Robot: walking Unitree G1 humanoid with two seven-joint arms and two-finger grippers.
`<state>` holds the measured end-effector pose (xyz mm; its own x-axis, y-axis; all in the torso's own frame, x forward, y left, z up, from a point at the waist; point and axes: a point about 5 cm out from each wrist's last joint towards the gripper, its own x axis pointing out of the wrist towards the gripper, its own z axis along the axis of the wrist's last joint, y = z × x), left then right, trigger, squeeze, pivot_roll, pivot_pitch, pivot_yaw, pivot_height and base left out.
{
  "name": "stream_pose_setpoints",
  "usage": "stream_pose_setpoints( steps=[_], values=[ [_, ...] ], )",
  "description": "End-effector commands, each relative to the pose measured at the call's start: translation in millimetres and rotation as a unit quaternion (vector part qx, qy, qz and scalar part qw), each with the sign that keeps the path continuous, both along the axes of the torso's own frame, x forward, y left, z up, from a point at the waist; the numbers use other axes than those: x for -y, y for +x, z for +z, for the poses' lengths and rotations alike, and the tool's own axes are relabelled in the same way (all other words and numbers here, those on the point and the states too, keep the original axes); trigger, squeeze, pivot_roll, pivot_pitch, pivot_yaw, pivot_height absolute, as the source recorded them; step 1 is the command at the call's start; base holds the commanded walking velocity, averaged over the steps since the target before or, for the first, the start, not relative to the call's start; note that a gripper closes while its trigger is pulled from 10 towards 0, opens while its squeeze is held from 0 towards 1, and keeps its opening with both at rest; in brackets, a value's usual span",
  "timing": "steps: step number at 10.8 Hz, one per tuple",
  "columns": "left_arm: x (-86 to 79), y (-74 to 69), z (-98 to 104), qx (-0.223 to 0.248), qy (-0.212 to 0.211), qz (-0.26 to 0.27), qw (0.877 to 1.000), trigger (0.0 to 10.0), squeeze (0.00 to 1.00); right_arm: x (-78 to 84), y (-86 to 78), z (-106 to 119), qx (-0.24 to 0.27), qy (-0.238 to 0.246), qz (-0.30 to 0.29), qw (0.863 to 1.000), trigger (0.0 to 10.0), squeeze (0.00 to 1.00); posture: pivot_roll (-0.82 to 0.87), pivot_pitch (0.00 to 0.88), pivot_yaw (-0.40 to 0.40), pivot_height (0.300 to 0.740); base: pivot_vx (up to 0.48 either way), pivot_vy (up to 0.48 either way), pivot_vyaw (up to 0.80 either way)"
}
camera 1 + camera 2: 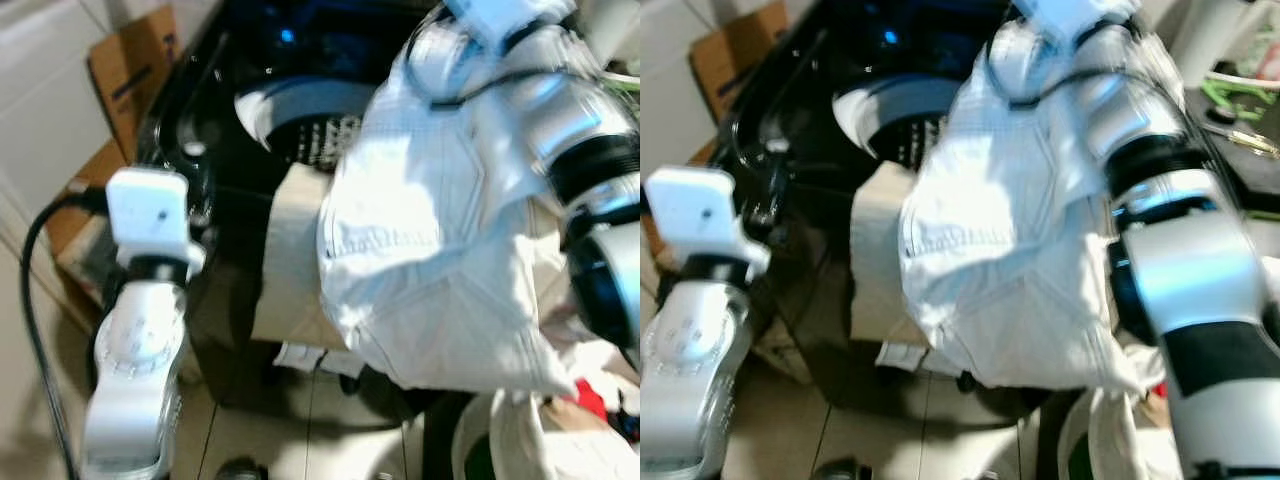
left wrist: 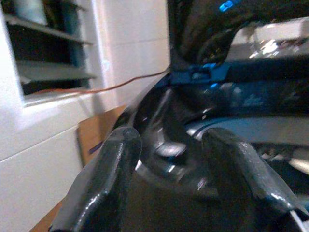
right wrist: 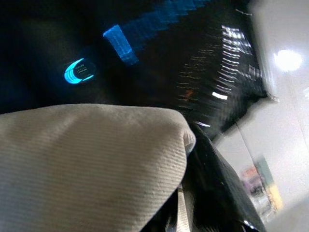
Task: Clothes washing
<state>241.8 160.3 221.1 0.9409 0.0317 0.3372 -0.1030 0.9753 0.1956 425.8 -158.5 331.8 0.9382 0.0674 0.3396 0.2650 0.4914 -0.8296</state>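
Trousers, pale cream and heavy, hang bunched from the right gripper above the open drum of the black top-loading washing machine, one leg already trailing over the front rim and down the cabinet face. Seen from the right wrist: a thick fold of the ribbed cloth pressed close by a black finger, so apparently clamped on the fabric, though the far finger stays hidden under it. Left gripper released, its two fingers spread apart with nothing between them, aimed at the machine's glossy left rim, close beside the cabinet and well apart from the cloth. Further out: blue panel lights at the back of the lid, a cardboard box leaning at the wall to the left, a laundry basket with more clothes low at the right. Probable step in hand: loading the garment. To do well, carry the gathered bulk forward until centred over the drum mouth before letting go, and lift high enough to drag the hanging leg clear of the rim. Otherwise likely to slide out over the front by its own weight. Left gripper not yet placed to tuck that leg in.
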Motion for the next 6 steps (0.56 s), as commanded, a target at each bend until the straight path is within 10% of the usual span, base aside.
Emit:
stream_pose_setpoints(
  steps=[1, 3, 4, 5, 6],
  values=[
    [2.5, -7.2, 3.4, 0.000, 0.005, -0.002, 1.000, 10.0, 0.00, -7.3, 1.6, 0.1, -0.017, -0.052, -0.006, 0.998, 0.0, 0.00, 0.33, 0.000, -0.100, 0.740, 0.000, 0.000, 0.00],
    [0.9, -17.0, 0.7, -0.015, 0.007, 0.013, 1.000, 10.0, 0.00, -19.3, 4.3, -31.6, -0.078, -0.150, -0.007, 0.986, 0.0, 0.00, 0.36, 0.000, -0.125, 0.740, 0.000, 0.000, 0.00],
    [-0.8, -23.4, -0.6, -0.024, 0.007, 0.023, 0.999, 10.0, 0.00, -23.9, 4.1, -54.1, -0.115, -0.196, -0.005, 0.974, 10.0, 0.00, 0.38, 0.000, -0.139, 0.740, 0.000, 0.000, 0.00],
    [-1.9, -26.5, -1.0, -0.028, 0.007, 0.028, 0.999, 10.0, 0.00, -27.0, 3.6, -63.9, -0.130, -0.210, 0.000, 0.969, 10.0, 0.00, 0.38, 0.000, -0.142, 0.740, 0.000, 0.000, 0.00],
    [-2.8, -30.4, -1.1, -0.033, 0.007, 0.033, 0.999, 10.0, 0.00, -32.0, 2.5, -74.8, -0.146, -0.220, 0.010, 0.964, 10.0, 1.00, 0.38, 0.000, -0.149, 0.740, 0.000, 0.000, 0.00]
  ],
)
